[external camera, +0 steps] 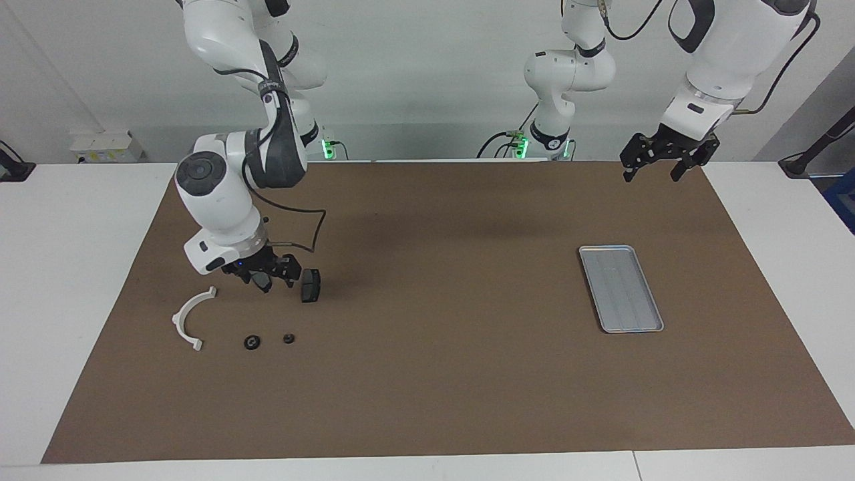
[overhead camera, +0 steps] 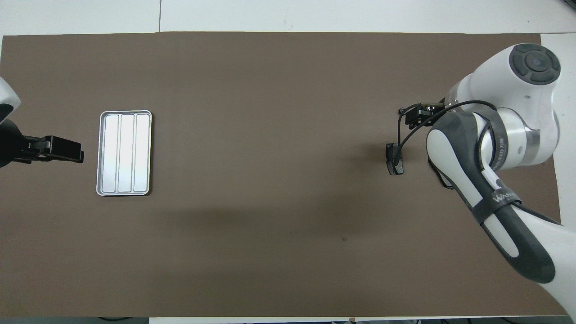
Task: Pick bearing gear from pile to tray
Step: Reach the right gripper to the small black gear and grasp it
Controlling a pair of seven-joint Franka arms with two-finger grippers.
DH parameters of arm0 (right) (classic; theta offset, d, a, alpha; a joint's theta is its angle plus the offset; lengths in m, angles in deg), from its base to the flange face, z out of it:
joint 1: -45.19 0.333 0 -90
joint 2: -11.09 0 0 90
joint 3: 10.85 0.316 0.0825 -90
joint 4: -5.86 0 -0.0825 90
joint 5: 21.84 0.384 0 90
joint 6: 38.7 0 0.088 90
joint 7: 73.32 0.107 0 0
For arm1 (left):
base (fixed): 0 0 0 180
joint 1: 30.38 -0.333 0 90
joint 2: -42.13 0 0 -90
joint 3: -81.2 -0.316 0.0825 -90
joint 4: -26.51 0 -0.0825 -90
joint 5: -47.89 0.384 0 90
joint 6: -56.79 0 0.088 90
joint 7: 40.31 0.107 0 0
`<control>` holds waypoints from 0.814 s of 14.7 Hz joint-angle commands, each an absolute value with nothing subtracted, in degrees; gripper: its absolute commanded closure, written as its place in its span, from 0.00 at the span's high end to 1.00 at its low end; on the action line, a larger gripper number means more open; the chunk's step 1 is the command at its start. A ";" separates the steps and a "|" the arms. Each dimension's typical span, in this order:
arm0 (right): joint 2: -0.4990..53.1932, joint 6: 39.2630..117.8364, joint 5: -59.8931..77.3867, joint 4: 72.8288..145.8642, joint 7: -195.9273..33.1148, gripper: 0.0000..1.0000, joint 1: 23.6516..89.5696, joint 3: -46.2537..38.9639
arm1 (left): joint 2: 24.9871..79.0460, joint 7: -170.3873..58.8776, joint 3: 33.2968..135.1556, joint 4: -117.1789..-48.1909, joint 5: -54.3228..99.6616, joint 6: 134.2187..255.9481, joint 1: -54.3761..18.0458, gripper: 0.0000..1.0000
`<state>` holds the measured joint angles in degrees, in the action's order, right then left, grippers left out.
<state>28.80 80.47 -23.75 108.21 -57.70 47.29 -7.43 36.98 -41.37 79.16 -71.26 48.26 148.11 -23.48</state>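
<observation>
Facing view shows most of the pile at the right arm's end of the brown mat (external camera: 427, 374): a white half-ring bracket (external camera: 190, 317), the larger black round piece (external camera: 252, 342) and the smaller black round piece (external camera: 288, 339) beside it, and one dark brake pad (external camera: 310, 285) nearer to the robots than the round pieces. The right gripper (external camera: 266, 275) hangs low over the pile, over the spot between the bracket and that brake pad, its fingers spread apart with nothing between them. A second brake pad is mostly hidden under the gripper in this view; only a dark sliver shows there.

From overhead, the right arm's white and grey body covers the bracket and the larger round piece, so only the brake pad (overhead camera: 394, 158) and an edge of the second brake pad (overhead camera: 443, 180) show. That view also places the right gripper (overhead camera: 416, 115) over the round pieces, which the facing view does not bear out in height.

The tray (external camera: 620, 288) lies flat on the mat toward the left arm's end, well apart from the pile, its ribbed floor bare. The overhead view shows its three lengthwise channels (overhead camera: 124, 153) clearly. The left gripper (external camera: 661, 160) (overhead camera: 58, 150) waits in the air over the mat's short edge at the tray's end, jaws parted and holding nothing; overhead it sits just beside the tray.
</observation>
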 commanded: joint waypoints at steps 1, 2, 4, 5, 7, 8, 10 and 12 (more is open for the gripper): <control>33.48 82.50 -24.66 104.92 -53.38 1.00 48.26 -7.07 | 35.45 -41.28 79.09 -72.54 48.16 147.67 -23.61 1.00; 35.59 82.24 -24.74 103.08 -52.50 1.00 48.26 -7.07 | 35.45 -41.28 79.09 -72.54 48.16 147.75 -23.61 1.00; 41.12 82.15 -24.66 98.60 -49.78 1.00 48.35 -7.15 | 35.54 -41.28 79.09 -72.54 48.16 147.75 -23.61 1.00; 43.41 82.33 -24.74 96.32 -49.16 1.00 48.35 -7.15 | 35.54 -41.28 79.09 -72.54 48.16 147.67 -23.61 1.00; 45.45 82.41 -26.23 94.54 -48.19 1.00 48.09 -7.07 | 35.45 -41.28 79.09 -72.54 48.16 147.67 -23.61 1.00; 45.98 82.68 -26.67 94.54 -47.66 1.00 48.35 -7.15 | 35.45 -41.28 79.09 -72.54 48.16 147.67 -23.61 1.00; 47.39 83.99 -29.30 94.36 -45.73 1.00 48.35 -7.15 | 35.54 -41.28 79.09 -72.54 48.16 147.67 -23.61 1.00; 47.39 84.61 -30.37 94.36 -44.85 1.00 48.35 -7.07 | 35.45 -41.28 79.18 -72.63 48.16 147.49 -23.61 1.00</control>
<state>46.72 84.11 -28.59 95.62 -46.69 48.58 -7.53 36.97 -41.37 79.16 -71.26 48.26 148.09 -23.48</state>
